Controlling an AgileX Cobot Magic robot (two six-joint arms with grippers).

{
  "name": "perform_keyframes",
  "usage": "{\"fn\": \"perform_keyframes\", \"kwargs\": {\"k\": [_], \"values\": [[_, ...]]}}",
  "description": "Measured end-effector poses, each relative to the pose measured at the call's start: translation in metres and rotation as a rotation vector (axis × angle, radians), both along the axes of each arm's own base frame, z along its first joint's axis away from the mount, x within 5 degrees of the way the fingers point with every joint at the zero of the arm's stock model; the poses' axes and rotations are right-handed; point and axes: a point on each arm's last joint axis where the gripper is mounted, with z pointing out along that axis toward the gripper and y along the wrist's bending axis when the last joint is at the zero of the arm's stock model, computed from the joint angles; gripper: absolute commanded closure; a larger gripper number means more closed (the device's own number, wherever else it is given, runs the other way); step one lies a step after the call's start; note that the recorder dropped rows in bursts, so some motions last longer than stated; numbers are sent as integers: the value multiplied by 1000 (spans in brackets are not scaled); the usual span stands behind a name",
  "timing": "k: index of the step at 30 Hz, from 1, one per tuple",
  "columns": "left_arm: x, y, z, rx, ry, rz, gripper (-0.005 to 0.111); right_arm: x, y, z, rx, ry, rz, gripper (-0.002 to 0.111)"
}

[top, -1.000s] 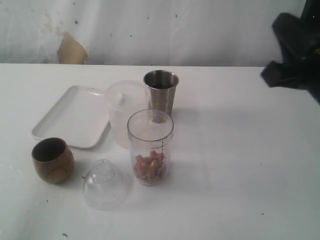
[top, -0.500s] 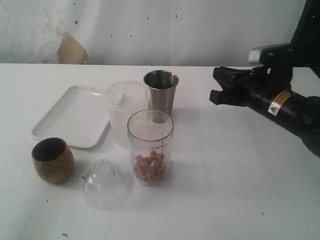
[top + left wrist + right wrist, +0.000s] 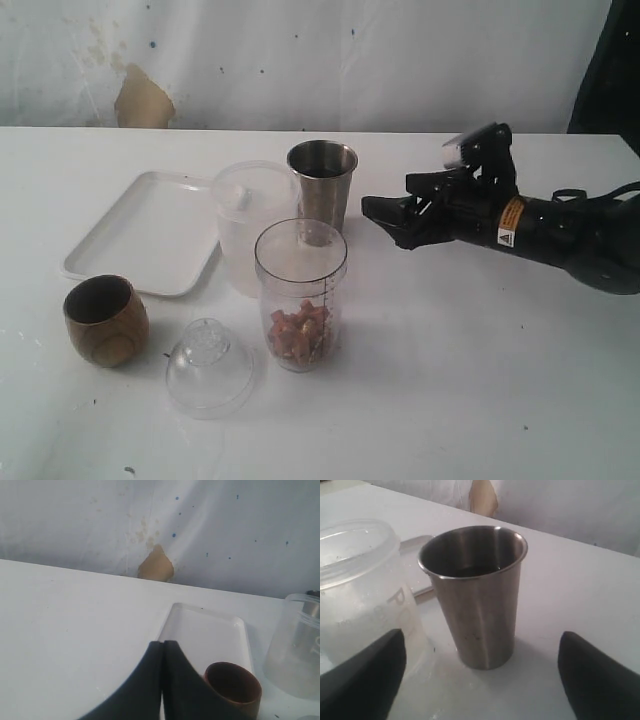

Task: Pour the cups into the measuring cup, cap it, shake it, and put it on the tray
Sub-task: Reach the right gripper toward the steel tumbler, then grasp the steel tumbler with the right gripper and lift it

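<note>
White tabletop [image 3: 480, 380], loads of free room on the right and near side, stained wall [image 3: 400, 60] behind. Tray [image 3: 140, 235] far left. Right gripper [image 3: 385, 222] spread wide just right of the steel tumbler [image 3: 322, 190]; the arm's orange sticker [image 3: 511, 222] is unreadable. Measuring cup [image 3: 300, 300] centre, graduation lines showing. Left gripper [image 3: 162, 650] clenched, empty.

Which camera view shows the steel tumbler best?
The right wrist view: the steel tumbler fills the middle, whole, with rim and inside visible. The exterior view shows it small, its base behind the measuring cup. The left wrist view shows at most a sliver.
</note>
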Motion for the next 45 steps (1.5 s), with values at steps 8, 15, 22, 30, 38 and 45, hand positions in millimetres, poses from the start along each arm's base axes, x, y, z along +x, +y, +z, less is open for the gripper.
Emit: {"fn": "perform_keyframes", "kwargs": {"k": [8, 15, 22, 30, 38, 45], "values": [[0, 0, 0, 0, 0, 0, 107, 17, 16, -25, 28, 3, 54, 29], [0, 0, 0, 0, 0, 0, 107, 32, 26, -41, 35, -13, 32, 25], [0, 0, 0, 0, 0, 0, 107, 45, 28, -51, 46, -34, 31, 25], [0, 0, 0, 0, 0, 0, 107, 61, 47, -60, 58, -69, 74, 25], [0, 0, 0, 0, 0, 0, 107, 85, 62, -63, 90, -129, 69, 25], [0, 0, 0, 0, 0, 0, 107, 96, 72, -66, 103, -148, 73, 55]]}}
